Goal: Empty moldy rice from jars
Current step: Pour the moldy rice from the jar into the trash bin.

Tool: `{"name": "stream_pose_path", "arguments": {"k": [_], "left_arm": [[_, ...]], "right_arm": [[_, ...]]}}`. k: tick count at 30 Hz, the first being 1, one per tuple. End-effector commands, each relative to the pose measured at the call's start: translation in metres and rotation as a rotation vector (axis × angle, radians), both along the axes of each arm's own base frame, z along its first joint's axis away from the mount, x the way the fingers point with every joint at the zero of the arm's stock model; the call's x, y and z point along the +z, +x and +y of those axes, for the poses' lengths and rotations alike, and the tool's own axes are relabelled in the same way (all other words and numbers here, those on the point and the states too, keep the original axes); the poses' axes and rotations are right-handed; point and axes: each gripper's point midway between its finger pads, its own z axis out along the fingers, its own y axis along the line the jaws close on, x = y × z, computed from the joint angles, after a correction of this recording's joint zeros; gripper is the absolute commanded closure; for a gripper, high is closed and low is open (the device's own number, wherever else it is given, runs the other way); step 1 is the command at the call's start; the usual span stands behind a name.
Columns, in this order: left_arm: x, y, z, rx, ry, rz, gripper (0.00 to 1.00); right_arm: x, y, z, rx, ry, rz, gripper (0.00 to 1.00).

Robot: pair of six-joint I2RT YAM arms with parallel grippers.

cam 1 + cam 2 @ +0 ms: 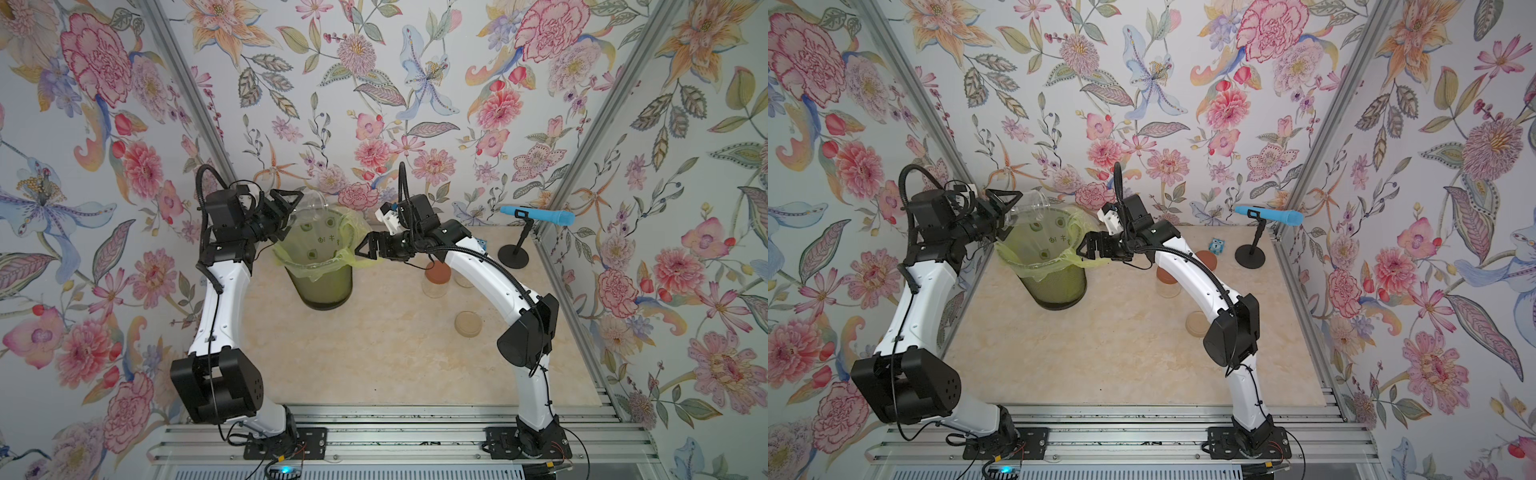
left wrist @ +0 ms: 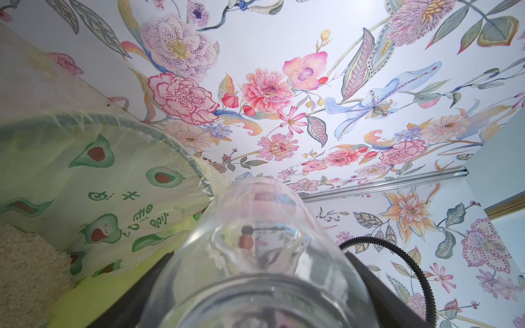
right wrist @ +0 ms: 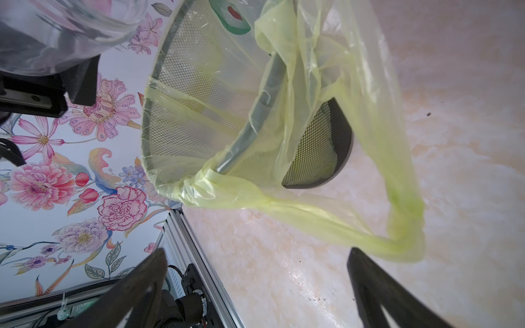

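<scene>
**Left wrist view: watch for a snag**

The left gripper (image 1: 293, 214) pinches a clear glass jar (image 2: 255, 241) over the green mesh bin (image 1: 324, 291) near the table's (image 1: 374, 365) far edge. Pale grainy moldy rice (image 2: 28, 269) lies inside the bin. The right gripper (image 1: 362, 248), spread wide, could snag the yellow-green plastic liner (image 3: 312, 215). Its green letters (image 2: 142, 215) cannot be read.

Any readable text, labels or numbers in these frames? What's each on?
Green printed characters among avocado drawings on the bin liner: non-Latin, warped, cannot read.
White digits on a black robot part: too small to read.
Nothing else legible.
</scene>
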Motion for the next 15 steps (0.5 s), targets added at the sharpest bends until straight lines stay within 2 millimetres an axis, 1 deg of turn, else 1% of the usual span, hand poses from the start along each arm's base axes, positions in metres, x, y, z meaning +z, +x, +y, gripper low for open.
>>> {"name": "stream_pose_path", "arguments": {"k": [1, 4, 6, 7, 8, 9, 10, 13, 15], "left_arm": [[0.004, -0.001, 0.008, -0.017, 0.212, 0.021, 1.0], [-0.013, -0.004, 0.025, 0.0, 0.468, 0.16, 1.0], [-0.033, -0.007, 0.034, 0.011, 0.652, 0.283, 1.0], [-0.044, -0.009, 0.034, 0.006, 0.724, 0.334, 1.0], [-0.058, -0.012, 0.03, -0.006, 0.76, 0.372, 1.0], [-0.076, -0.015, 0.022, -0.029, 0.758, 0.408, 1.0], [-0.083, -0.016, 0.013, -0.043, 0.765, 0.415, 1.0], [-0.106, -0.026, -0.001, -0.071, 0.912, 0.498, 1.0], [-0.131, -0.034, -0.012, -0.13, 0.958, 0.556, 1.0]], "right_arm": [[0.004, 0.002, 0.001, 0.001, 0.013, 0.005, 0.0], [0.003, 0.002, 0.001, 0.002, 0.012, 0.007, 0.0], [0.002, 0.002, 0.001, 0.003, 0.011, 0.009, 0.0], [0.001, 0.002, 0.001, 0.002, 0.01, 0.01, 0.0], [0.0, 0.003, 0.001, 0.001, 0.01, 0.012, 0.0], [0.0, 0.004, 0.0, 0.001, 0.01, 0.012, 0.0], [0.0, 0.004, 0.0, 0.0, 0.01, 0.012, 0.0], [0.001, 0.006, -0.001, -0.003, 0.013, 0.012, 0.0], [0.0, 0.007, -0.001, -0.006, 0.012, 0.015, 0.0]]}}
